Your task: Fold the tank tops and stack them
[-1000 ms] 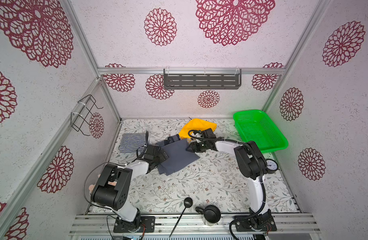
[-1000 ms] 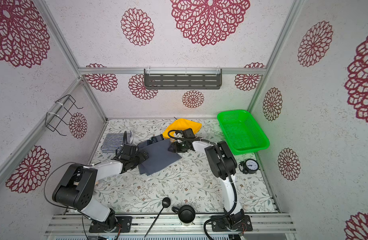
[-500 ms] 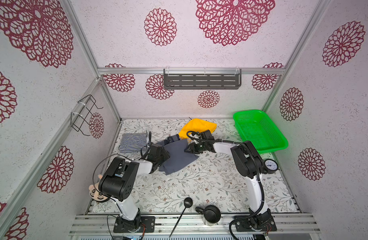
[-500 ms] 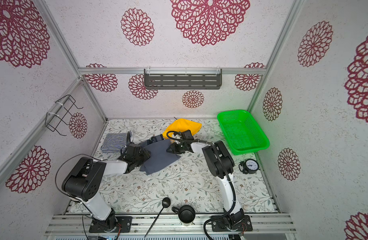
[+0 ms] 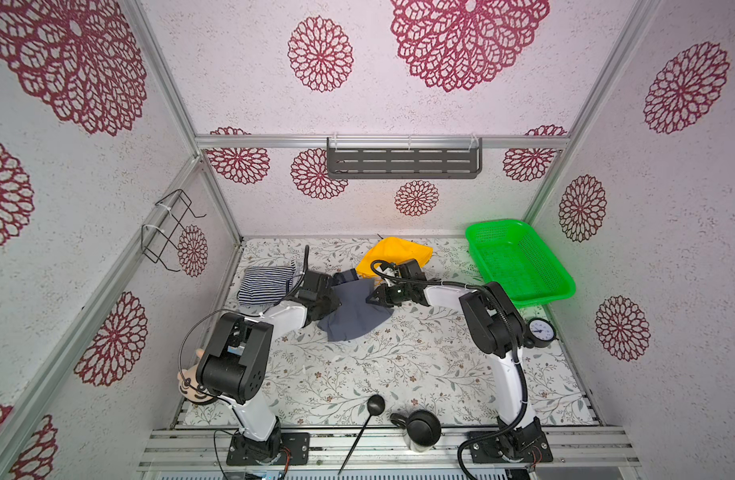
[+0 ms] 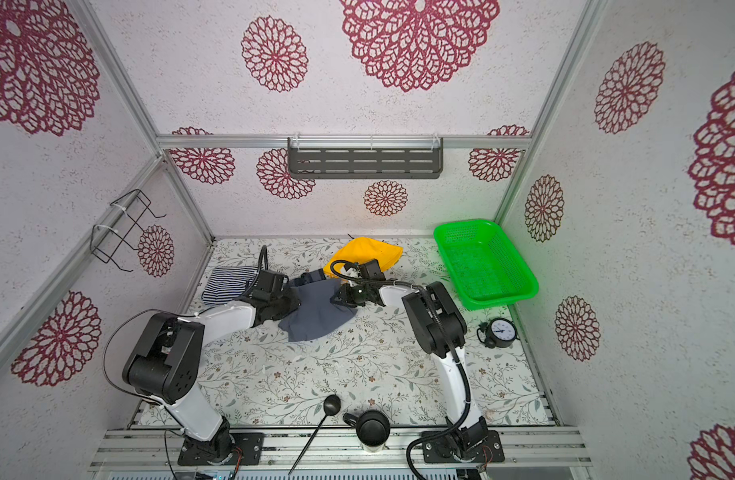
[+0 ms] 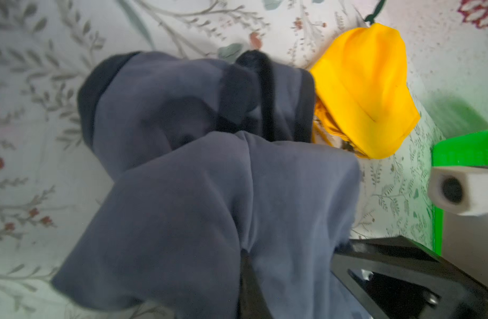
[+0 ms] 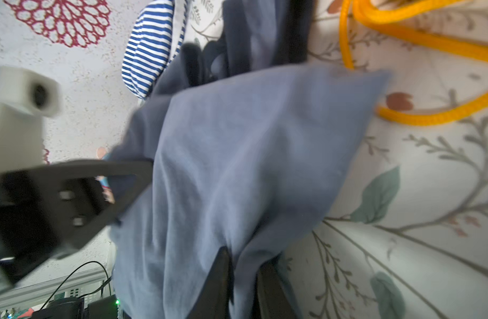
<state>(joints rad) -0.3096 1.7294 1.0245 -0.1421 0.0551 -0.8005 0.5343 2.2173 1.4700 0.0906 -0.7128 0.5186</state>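
- Slate blue-grey tank top (image 7: 209, 207) is clamped in the left jaws. The left wrist view shows the cloth drawn into a pucker where a dark finger (image 7: 247, 276) closes on it.
- The right jaws are shut on the same garment (image 8: 237, 165). In the right wrist view a fold is squeezed between two dark fingers (image 8: 220, 279), and creases fan out from that spot.
- Both top views hide these pinches behind the wrists. They show only that the left arm (image 5: 286, 316) meets the garment's left edge and the right arm (image 5: 440, 291) meets its far right corner.
- In both top views the top (image 5: 357, 318) (image 6: 320, 318) sits rumpled on the counter (image 5: 378, 365), in the middle toward the back, with its near part lying on the surface.
- Its upper face is plain slate with soft wrinkles. The left wrist view shows a darker navy binding along a curved edge, on the part beyond the pinch.
- The striped tank top (image 5: 266, 284) lies as a compact bundle just left of the slate one, near the left wall. Of the wrist cameras, only the right one catches its stripes (image 8: 149, 55).
- The yellow hat (image 5: 399, 253) lies just beyond the slate top's far edge. The left wrist view shows its crown (image 7: 369, 91) and the right wrist view shows its cord (image 8: 419, 41).
- The green basket (image 5: 519, 266) stands at the back right, well apart from the cloth.
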